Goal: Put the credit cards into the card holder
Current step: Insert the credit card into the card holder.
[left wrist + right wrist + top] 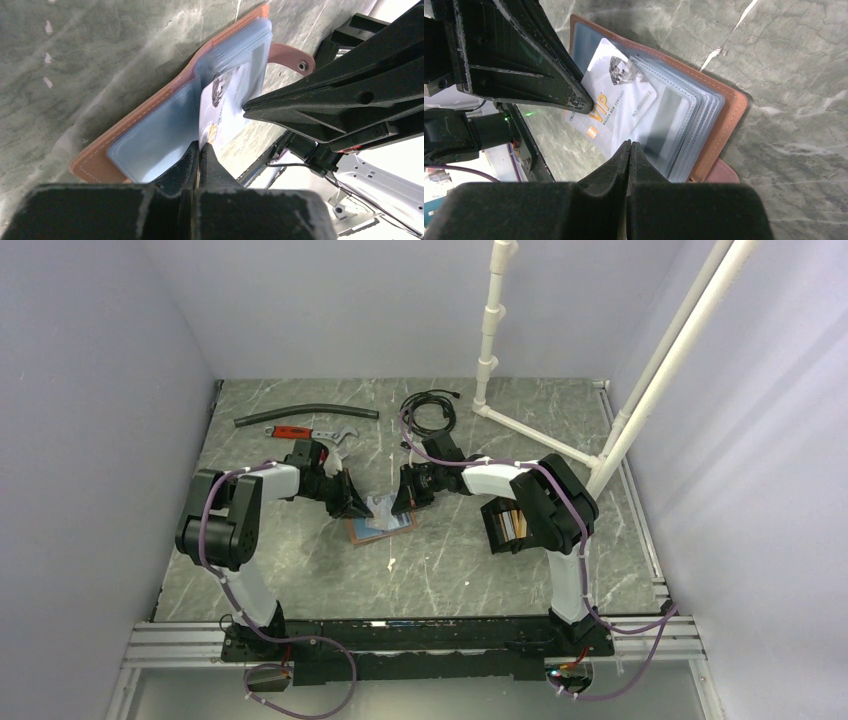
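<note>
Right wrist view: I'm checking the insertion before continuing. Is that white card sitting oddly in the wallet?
Yes. The white VIP card lies skewed, only partly under the clear sleeves of the open brown wallet, its outer end sticking out. The shut left gripper and right gripper point at its edges.

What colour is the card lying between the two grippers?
White, with gold VIP lettering; the card shows best in the right wrist view.

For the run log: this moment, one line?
left gripper shut, at card | right gripper shut, at card | card partly in card holder
</note>
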{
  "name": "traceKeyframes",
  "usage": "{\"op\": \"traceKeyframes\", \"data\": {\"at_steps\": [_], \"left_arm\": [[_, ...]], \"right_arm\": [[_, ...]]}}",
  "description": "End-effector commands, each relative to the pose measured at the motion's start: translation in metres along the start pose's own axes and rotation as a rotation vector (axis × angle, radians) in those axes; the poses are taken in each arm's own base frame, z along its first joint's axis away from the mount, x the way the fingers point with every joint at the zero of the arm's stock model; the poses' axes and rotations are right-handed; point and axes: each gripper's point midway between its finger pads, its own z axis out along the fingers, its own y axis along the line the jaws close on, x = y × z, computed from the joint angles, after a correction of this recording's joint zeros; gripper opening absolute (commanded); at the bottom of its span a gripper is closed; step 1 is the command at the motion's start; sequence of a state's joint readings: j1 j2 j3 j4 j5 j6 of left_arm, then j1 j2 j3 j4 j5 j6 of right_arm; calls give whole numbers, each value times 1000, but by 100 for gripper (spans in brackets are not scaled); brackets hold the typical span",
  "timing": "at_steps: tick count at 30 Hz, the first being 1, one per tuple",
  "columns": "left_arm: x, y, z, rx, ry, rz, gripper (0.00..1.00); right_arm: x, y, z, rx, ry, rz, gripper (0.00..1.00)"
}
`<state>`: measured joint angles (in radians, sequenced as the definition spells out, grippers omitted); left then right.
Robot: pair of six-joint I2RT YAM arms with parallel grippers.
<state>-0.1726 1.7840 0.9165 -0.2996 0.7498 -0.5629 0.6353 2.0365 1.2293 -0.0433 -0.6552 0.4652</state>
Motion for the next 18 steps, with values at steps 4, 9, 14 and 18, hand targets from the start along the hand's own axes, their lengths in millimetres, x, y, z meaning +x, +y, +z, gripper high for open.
{"op": "traceKeyframes", "data": {"at_steps": [4,9,14,18], "left_arm": [[-38,9,-11,-118,-217,95,0],[-39,1,-11,-88,-247,87,0],[-31,-6,1,-36,-231,69,0],[-27,-4,8,-9,-224,38,0]], "right_arm": [[18,-22,4,74,42,17,0],[20,-22,5,68,45,22,0],[20,-21,5,66,43,25,0],[21,-20,5,59,44,31,0]]}}
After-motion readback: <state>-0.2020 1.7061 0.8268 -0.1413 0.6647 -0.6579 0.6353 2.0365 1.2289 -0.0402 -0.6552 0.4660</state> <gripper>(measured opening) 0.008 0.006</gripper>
